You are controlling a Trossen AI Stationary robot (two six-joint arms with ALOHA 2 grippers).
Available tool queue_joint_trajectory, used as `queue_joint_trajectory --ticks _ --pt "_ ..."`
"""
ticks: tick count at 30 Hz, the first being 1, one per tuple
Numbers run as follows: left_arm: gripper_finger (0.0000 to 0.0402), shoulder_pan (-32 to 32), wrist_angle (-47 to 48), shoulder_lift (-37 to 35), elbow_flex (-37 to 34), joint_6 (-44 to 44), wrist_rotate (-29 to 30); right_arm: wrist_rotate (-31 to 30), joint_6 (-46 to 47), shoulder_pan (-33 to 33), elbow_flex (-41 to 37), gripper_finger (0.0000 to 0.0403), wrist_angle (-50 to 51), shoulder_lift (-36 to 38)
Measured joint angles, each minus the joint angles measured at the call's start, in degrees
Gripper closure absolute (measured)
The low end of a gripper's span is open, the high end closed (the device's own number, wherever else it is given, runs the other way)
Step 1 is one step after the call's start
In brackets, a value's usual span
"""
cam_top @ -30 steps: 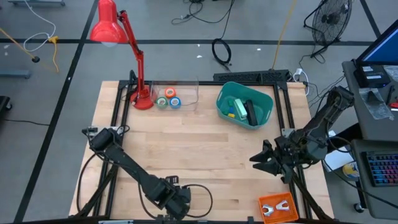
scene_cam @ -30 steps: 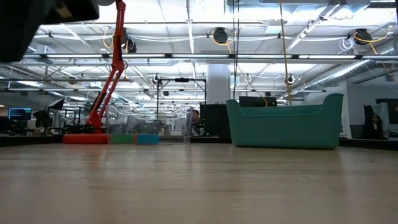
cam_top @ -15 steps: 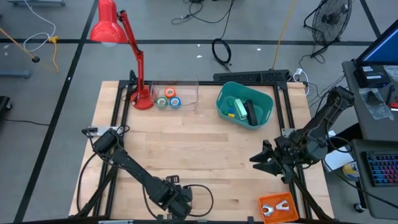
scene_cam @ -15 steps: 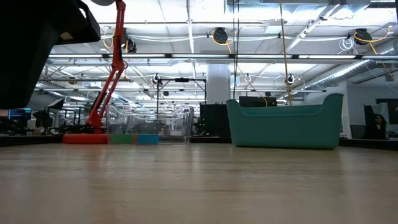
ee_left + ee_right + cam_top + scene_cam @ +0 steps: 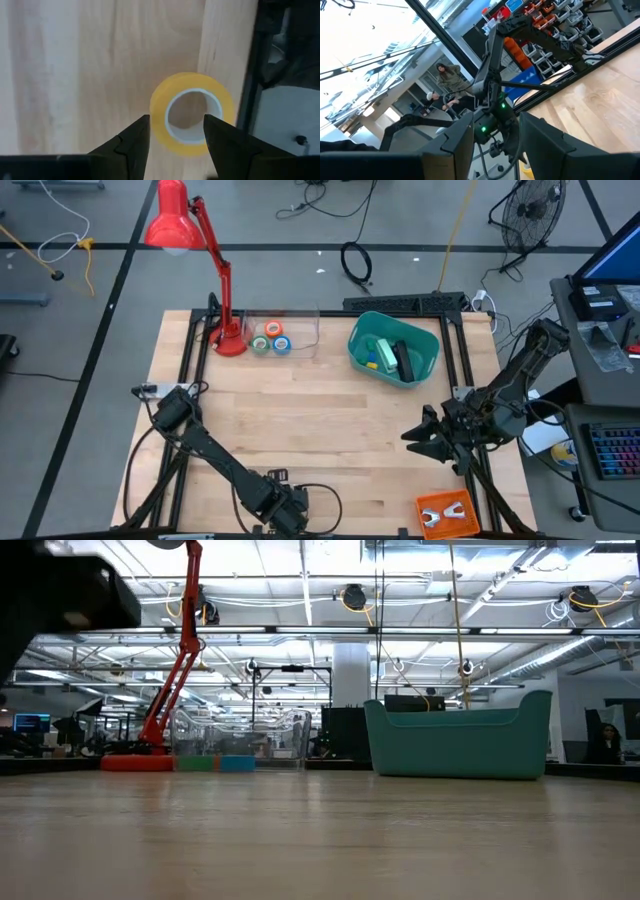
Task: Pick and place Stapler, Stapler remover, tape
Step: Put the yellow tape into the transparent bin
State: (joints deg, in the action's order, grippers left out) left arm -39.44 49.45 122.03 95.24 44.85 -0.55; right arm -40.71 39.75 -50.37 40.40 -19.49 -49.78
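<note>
- Near the counter's [image 5: 330, 420] front edge, far from the lamp [image 5: 190, 240], the left tool [image 5: 175, 131] hangs over a yellow tape [image 5: 192, 115]; its fingers stand apart on either side of the roll, and whether they touch it cannot be told.
- From above, that tape is hidden under the left arm.
- Stapler [image 5: 402, 360]: dark bar in the teal bin [image 5: 360, 340], right of the lamp; the bin's other contents are hard to make out.
- Three tapes [image 5: 270, 340] sit just beside the lamp's base, inside a clear tray [image 5: 300, 320].
- Right tool [image 5: 418, 438] hovers released near the counter's right edge.
- Orange tray [image 5: 445, 513] lies at the front right corner, partly cut off.
- Open wood spans the counter's middle.
- No writing can be read.
</note>
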Motion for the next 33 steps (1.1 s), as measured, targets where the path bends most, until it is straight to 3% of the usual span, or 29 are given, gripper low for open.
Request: queue_joint_trajectory --ticks 33 --pt "0.0215 2.34 0.53 0.71 -0.04 0.47 0.32 0.02 0.02 0.00 0.00 0.0252 -0.02 -0.02"
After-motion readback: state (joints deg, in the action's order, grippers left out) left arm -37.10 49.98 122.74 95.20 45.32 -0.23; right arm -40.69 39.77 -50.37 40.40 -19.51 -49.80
